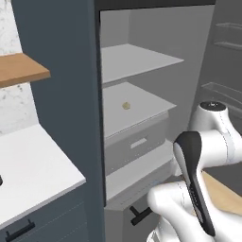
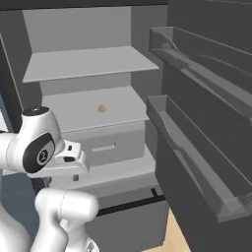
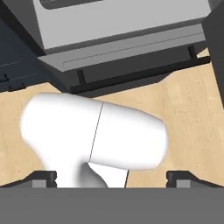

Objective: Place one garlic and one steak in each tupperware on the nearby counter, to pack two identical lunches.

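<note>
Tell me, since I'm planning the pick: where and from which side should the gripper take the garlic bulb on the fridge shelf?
Grip the garlic across its round middle, probably coming in level from the open front. It sits alone mid-shelf, and the shelf above leaves little room to come down on it. Finer shape is too small to tell.

The white arm [image 1: 198, 156] is folded tight, close in over its base. In the left base view its upper link rises to a rounded joint cap at the right, and a dark-faced link slants down from there toward the lower right. In the right base view the same elbow sits at the left, wrist stub pointing right. In the hand view the gripper [image 3: 112, 179] points down, its two dark fingertips [image 3: 43, 178] set wide apart, jaws spread with nothing between them.
</note>
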You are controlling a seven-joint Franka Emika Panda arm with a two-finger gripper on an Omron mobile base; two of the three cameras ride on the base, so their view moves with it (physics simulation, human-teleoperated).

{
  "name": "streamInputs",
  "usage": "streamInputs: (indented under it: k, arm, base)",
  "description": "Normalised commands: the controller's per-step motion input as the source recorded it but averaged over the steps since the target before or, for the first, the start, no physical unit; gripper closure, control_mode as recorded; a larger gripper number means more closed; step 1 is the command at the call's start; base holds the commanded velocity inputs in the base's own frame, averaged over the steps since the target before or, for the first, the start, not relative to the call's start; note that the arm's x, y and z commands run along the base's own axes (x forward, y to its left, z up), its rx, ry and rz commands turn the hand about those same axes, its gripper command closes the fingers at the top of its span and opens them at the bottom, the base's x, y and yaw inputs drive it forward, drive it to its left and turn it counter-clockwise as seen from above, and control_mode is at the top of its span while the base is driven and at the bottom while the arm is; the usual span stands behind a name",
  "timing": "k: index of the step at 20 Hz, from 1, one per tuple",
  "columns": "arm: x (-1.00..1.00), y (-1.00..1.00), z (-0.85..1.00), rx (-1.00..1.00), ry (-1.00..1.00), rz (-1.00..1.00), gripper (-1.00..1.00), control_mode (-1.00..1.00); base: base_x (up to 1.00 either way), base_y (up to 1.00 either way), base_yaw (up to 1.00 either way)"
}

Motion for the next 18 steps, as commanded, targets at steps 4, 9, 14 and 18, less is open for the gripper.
streamInputs:
  k: [4, 9, 14, 18]
  arm:
    - [0.0, 0.0, 0.0, 0.0, 0.0, 0.0, -1.0, 1.0]
    - [0.35, 0.07, 0.01, -0.03, -0.13, 0.03, -1.0, -1.0]
    - [0.66, -0.05, 0.49, -0.06, -0.45, 0.18, -1.0, -1.0]
    - [0.91, -0.45, 0.78, 0.11, -0.24, 0.04, -1.0, -1.0]
  base:
    - [0.58, -0.04, 0.22]
    - [0.0, 0.0, 0.0]
    - [0.0, 0.0, 0.0]
    - [0.0, 0.0, 0.0]
